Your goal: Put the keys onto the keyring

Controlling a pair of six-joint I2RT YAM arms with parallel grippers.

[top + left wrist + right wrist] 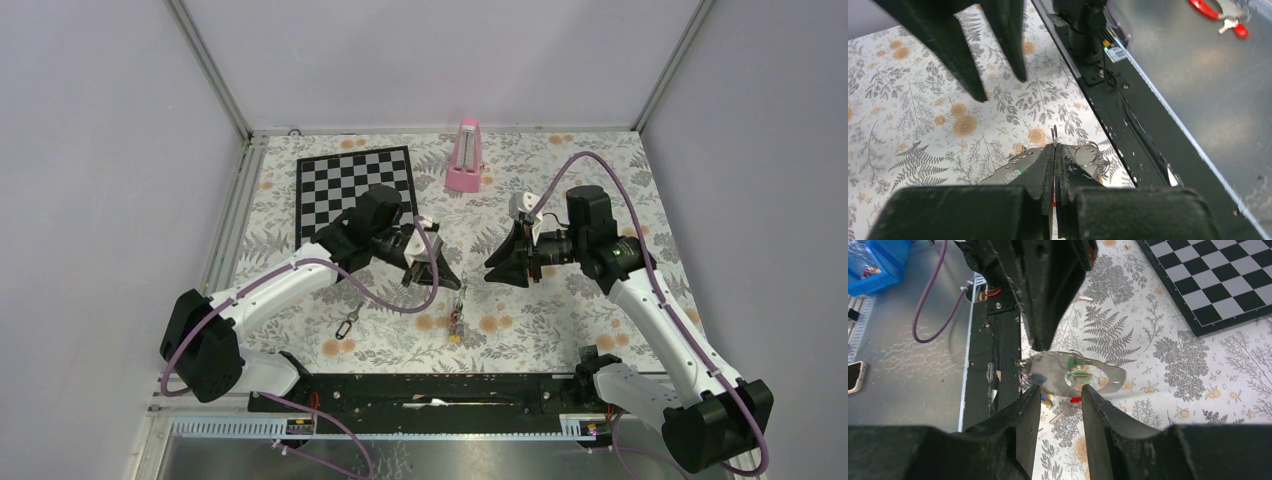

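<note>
Left gripper [1054,148]: black fingers pressed shut on the thin grey-silver wire keyring [1048,365], holding it out towards the other arm.
Right gripper [1060,390]: jaws part-way apart and empty, aimed at the ring, probably to work on it.
Keys [1078,363]: small metal ones with green, red and blue oval tags, bunched at the ring above the floral tablecloth [560,310].

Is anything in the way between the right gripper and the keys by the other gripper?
Nothing visible. The right gripper, open, faces the keys directly, with only tablecloth below. The left gripper pinches the keyring from the far side.
</note>
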